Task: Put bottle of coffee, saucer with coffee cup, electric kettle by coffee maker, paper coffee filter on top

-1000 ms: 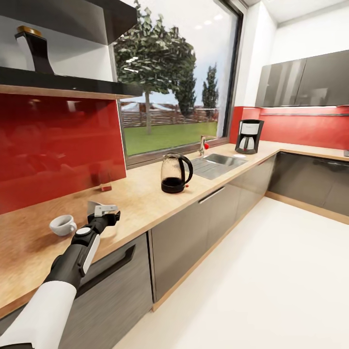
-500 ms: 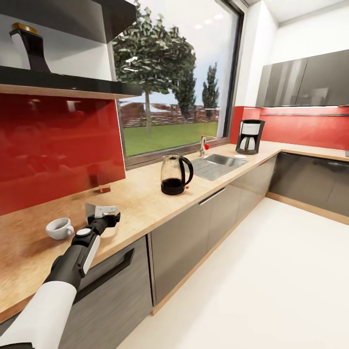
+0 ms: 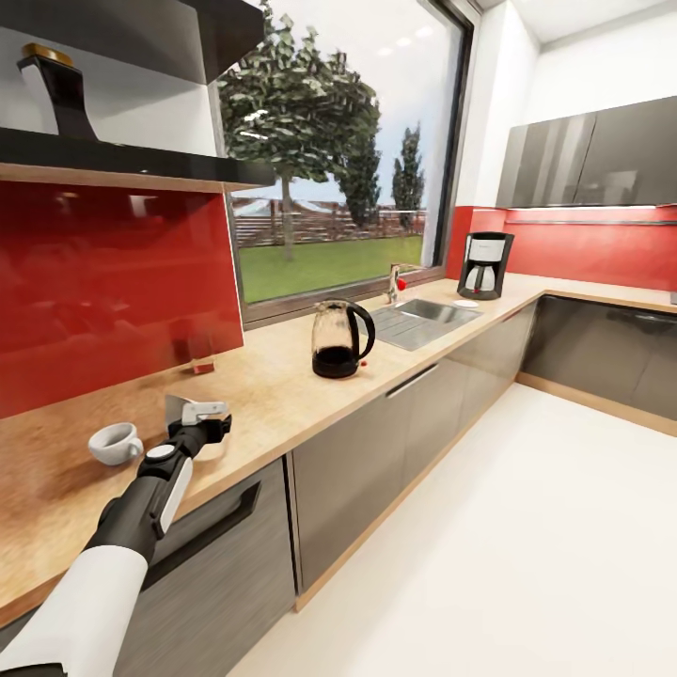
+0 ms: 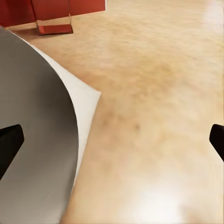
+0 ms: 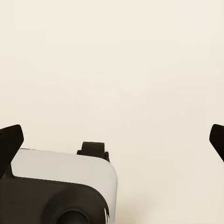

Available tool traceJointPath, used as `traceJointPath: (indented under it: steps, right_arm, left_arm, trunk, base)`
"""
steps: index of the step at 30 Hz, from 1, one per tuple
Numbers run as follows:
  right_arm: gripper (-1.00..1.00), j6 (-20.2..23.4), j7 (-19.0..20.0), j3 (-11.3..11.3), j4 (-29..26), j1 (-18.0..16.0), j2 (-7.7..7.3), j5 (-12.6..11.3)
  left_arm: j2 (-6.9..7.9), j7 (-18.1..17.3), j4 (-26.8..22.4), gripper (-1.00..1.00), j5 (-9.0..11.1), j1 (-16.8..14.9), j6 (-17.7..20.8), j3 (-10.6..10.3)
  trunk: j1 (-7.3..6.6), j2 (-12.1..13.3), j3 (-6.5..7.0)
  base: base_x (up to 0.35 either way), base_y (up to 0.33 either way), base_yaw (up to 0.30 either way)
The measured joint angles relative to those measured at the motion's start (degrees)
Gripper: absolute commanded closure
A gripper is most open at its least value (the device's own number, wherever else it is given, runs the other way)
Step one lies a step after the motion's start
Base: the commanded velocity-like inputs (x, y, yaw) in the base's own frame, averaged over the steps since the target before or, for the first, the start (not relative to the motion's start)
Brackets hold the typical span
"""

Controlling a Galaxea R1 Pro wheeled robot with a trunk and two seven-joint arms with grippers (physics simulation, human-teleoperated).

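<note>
A long wood-grain kitchen countertop (image 3: 282,376) runs beneath a wide window. Landmark: the clear glass electric kettle with black base and handle (image 3: 341,338), standing mid-counter. Beyond it lie a steel sink (image 3: 423,318) and, in the far corner, the black-and-silver coffee maker (image 3: 485,264), with a small white saucer (image 3: 465,303) just beside that. On the kettle's near side, the left gripper (image 3: 196,415) hovers over a white cone-shaped paper coffee filter (image 4: 81,112), fingers spread wide apart. A white ceramic coffee cup (image 3: 116,442) sits near it. The right gripper (image 5: 112,140) hangs open above pale floor (image 5: 140,70). A dark gold-capped coffee bottle (image 3: 62,89) stands on the shelf.
</note>
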Motion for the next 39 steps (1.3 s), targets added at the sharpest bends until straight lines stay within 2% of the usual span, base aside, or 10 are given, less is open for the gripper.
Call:
traceJointPath:
  steps: [18, 22, 39]
  right_arm:
    - [-1.0, 0.0, 0.0, 0.0, 0.0, 0.0, 0.0, 0.0]
    - [-1.0, -0.86, 0.19, 0.22, -0.53, -0.44, -1.29, 0.08]
    - [-1.0, -0.62, 0.19, 0.24, -0.53, -0.46, -1.32, 0.08]
  left_arm:
    - [0.0, 0.0, 0.02, -1.0, 0.0, 0.0, 0.0, 0.28]
    - [-1.12, 0.06, 0.8, -1.0, 0.05, 0.44, -0.43, 0.45]
    - [-1.1, 0.05, 0.81, -1.0, -0.03, 0.44, -0.42, 0.45]
  trunk:
    - [0.01, 0.0, 0.0]
    - [0.01, 0.0, 0.0]
    - [0.01, 0.0, 0.0]
  base:
    - [0.031, 0.0, 0.0]
    - [0.0, 0.0, 0.0]
    - [0.0, 0.0, 0.0]
